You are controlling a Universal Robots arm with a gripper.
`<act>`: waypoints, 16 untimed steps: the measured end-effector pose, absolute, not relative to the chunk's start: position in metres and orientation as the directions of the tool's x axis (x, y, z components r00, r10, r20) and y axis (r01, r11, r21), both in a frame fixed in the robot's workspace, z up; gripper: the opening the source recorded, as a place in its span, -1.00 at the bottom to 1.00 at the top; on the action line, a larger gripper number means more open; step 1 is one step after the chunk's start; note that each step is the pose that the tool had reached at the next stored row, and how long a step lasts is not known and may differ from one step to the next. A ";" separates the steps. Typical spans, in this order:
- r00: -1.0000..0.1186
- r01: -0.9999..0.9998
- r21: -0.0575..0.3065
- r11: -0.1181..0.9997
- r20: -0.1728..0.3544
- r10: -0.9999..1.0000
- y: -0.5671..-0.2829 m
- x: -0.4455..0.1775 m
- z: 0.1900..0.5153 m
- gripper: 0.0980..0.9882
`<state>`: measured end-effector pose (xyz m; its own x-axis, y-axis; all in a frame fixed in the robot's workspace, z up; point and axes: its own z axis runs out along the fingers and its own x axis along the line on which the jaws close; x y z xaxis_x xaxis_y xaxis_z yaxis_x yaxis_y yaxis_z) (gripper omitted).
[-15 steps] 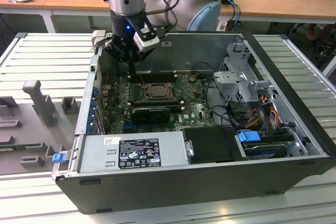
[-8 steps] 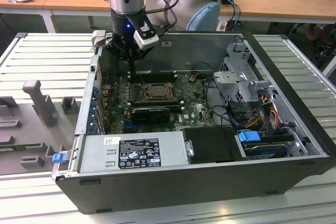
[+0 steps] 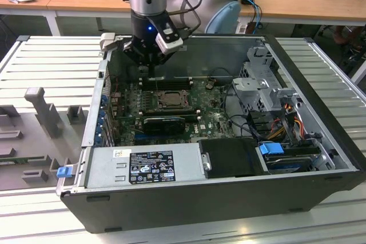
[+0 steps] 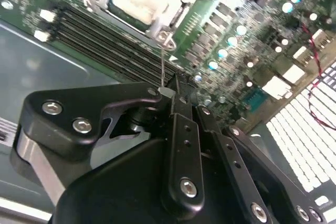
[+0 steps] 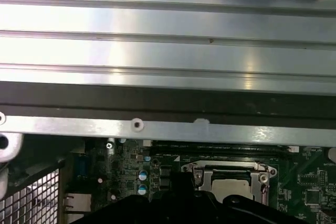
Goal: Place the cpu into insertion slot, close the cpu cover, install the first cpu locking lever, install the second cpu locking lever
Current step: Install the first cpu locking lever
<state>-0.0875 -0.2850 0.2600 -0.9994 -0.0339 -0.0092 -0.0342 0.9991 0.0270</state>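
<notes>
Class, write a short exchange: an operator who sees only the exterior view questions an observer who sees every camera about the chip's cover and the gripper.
Operator: Is the cover down?
Observer: Yes. In the first wrist view the cover lies flat, framing the chip and its pale face.
Operator: Where is the gripper's tip?
Observer: In the second wrist view a thin lever runs from the corner of the socket to the tip of the gripper.
</notes>
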 end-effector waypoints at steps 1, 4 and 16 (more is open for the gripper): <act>-0.999 -0.034 0.027 0.999 -0.009 -0.033 -0.285 -0.083 0.260 -0.98; -0.999 -0.032 0.027 0.999 -0.009 -0.032 -0.285 -0.070 0.259 -0.98; -1.000 -0.013 0.077 0.997 -0.010 -0.012 -0.286 -0.044 0.236 -0.98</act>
